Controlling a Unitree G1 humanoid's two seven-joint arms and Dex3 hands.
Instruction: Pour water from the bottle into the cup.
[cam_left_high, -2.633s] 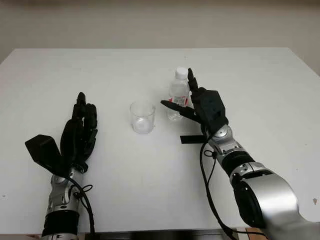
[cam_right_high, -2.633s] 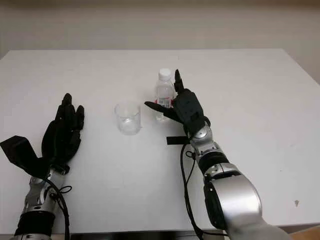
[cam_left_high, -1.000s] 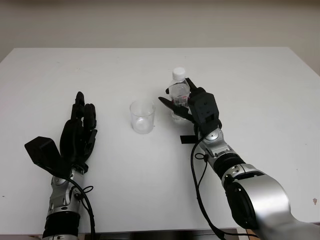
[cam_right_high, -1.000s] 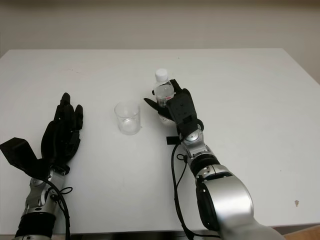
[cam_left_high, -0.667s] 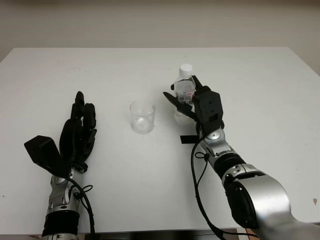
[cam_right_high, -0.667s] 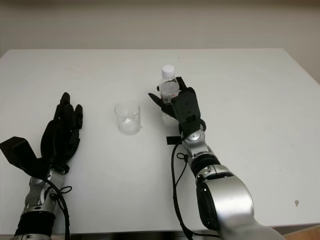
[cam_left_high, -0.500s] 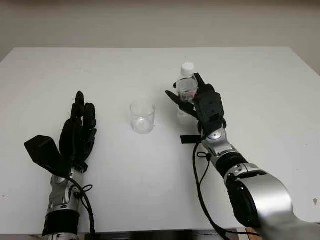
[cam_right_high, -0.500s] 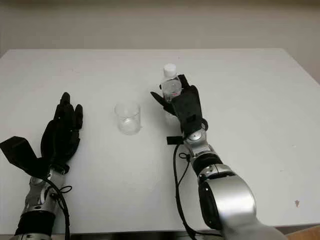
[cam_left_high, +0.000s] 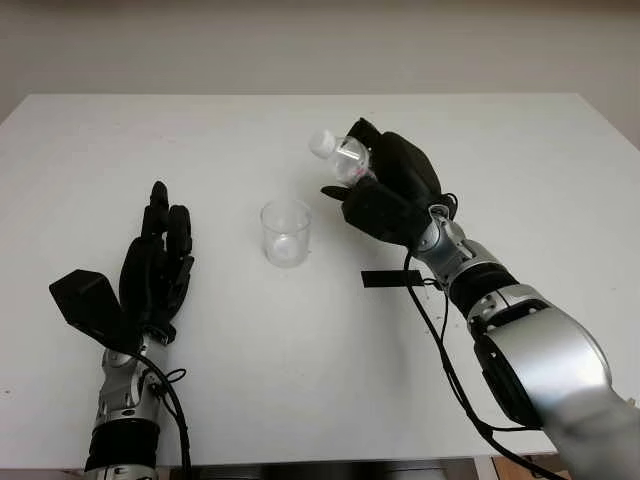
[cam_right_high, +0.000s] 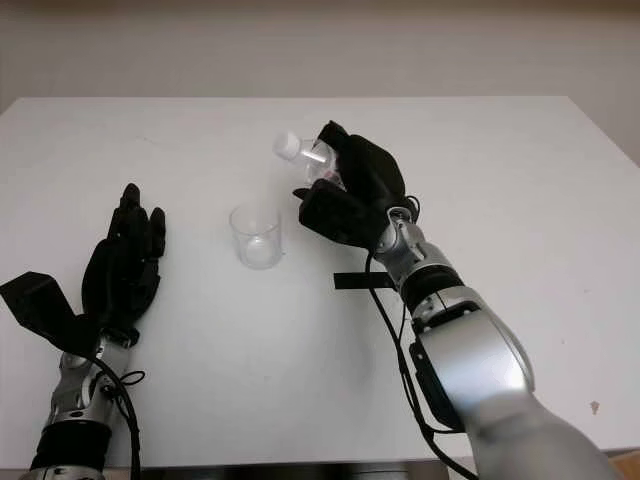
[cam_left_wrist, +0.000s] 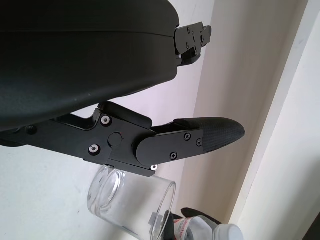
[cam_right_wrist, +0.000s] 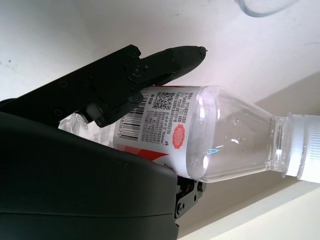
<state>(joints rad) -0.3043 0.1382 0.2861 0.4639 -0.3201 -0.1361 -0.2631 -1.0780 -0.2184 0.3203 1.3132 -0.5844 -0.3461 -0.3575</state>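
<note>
Your right hand (cam_left_high: 385, 195) grips the bottle (cam_left_high: 345, 160) mid-body, tilted over toward the cup (cam_left_high: 286, 233), cap on. It's light, thin, squashy plastic; hold the label band. Left hand (cam_left_high: 155, 270) open, parked.

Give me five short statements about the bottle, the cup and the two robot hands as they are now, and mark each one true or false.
1. The right robot hand grips the small clear plastic bottle. True.
2. The bottle stands upright on the white table. False: it is held in the air, tilted with its neck toward the cup.
3. The bottle's white cap is on. True.
4. The clear glass cup lies on its side. False: it stands upright on the table.
5. The left robot hand holds the cup. False: it is open, off to the cup's left, apart from it.
</note>
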